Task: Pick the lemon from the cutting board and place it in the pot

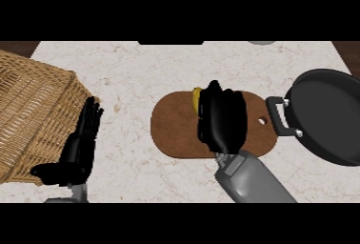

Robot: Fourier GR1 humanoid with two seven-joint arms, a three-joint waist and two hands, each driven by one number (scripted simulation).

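Observation:
A brown oval cutting board (175, 138) lies in the middle of the counter. Only a yellow sliver of the lemon (196, 97) shows at the board's far edge, the rest hidden under my right hand (223, 119). That hand lies over the lemon with fingers curved down around it. The black pot (330, 116) stands at the right edge, its handle (281, 116) facing the board. My left hand (81, 140) rests open at the left, fingers straight, beside the basket.
A large wicker basket (32, 109) fills the left side of the counter. A dark object (171, 42) and a grey one (261, 42) sit at the far edge. Pale marble counter (141, 71) spreads between basket and board.

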